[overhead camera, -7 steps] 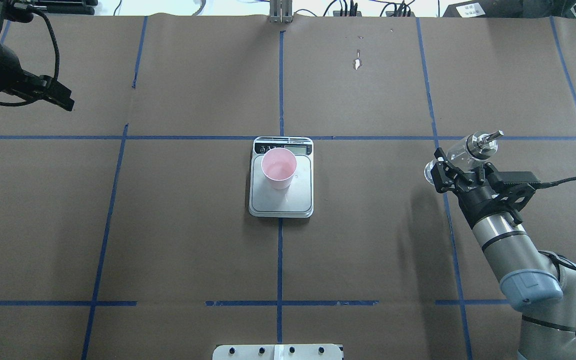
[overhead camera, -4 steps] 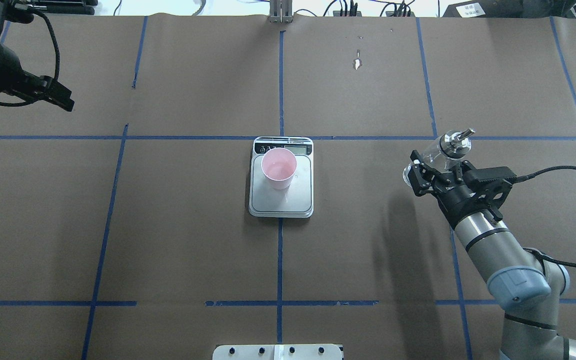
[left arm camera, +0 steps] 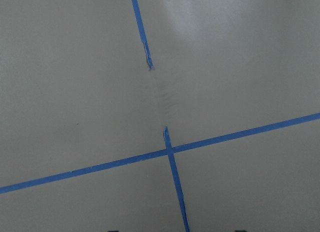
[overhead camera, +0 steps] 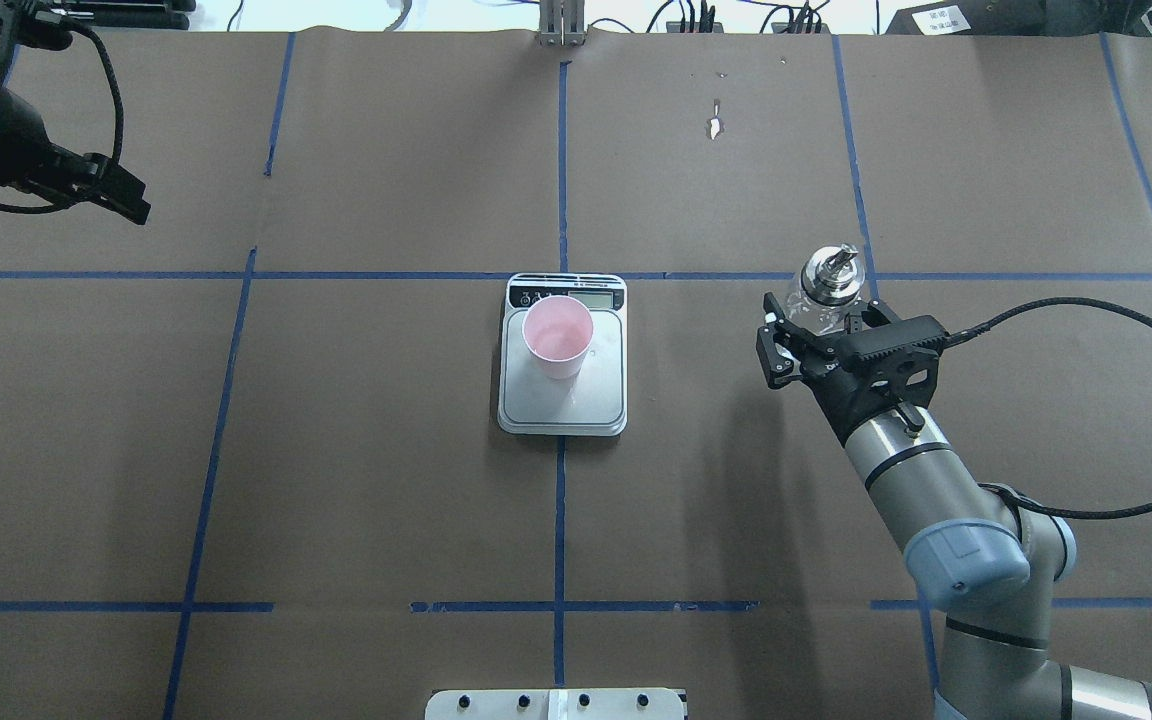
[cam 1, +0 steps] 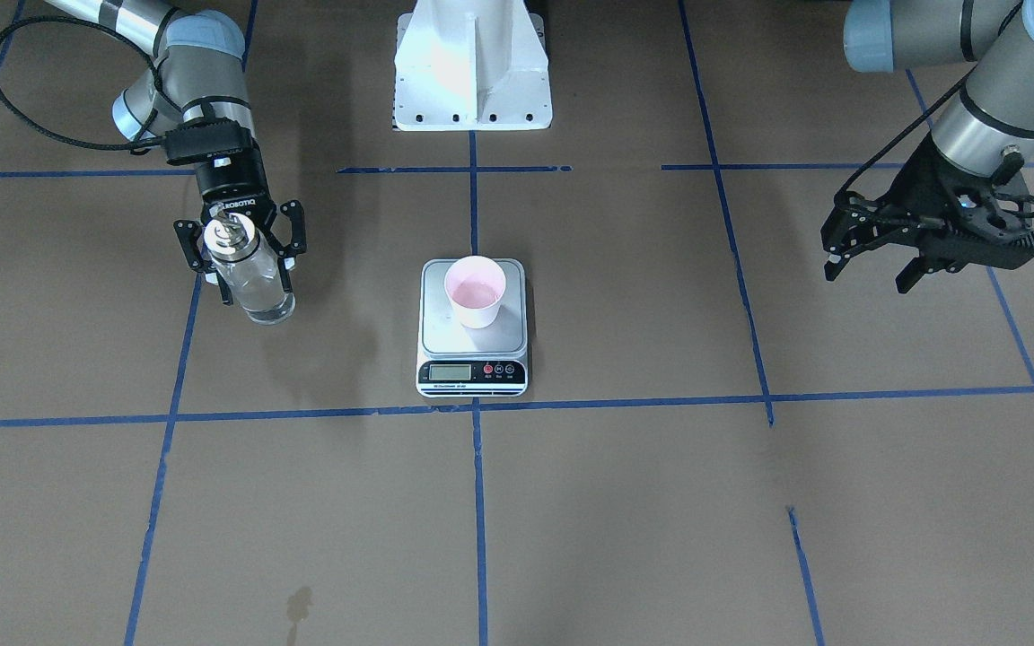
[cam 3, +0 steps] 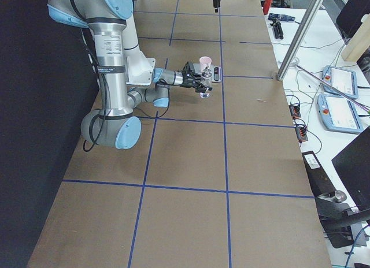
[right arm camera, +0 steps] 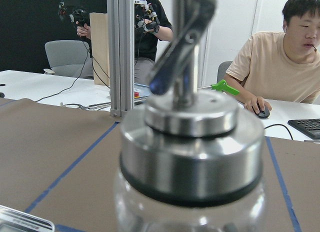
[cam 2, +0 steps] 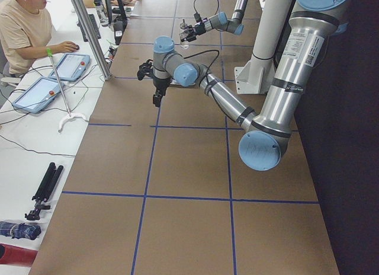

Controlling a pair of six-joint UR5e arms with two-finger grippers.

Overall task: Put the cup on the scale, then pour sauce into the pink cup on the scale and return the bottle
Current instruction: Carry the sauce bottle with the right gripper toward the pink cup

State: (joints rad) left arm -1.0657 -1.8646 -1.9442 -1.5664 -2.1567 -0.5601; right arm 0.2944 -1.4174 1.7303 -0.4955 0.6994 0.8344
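Hanging above the table's (overhead camera: 386, 500) far left corner, the left gripper (cam 1: 867, 271) holds nothing, its fingers spread apart. It is well apart from everything else. At the middle, the scale (overhead camera: 563, 405) lies flat on a blue tape line, with its display strip on the side away from the robot. The cup (overhead camera: 557, 338) stands upright on the steel platform, toward the display end and a little left of centre; whether it holds any liquid cannot be told. Right of the scale, with bare table between, the right gripper (overhead camera: 816, 325) is clamped on the bottle (cam 1: 255, 274), which is roughly upright and lifted off the table, spout on top. Clear sauce (cam 1: 264, 301) shows through the glass.
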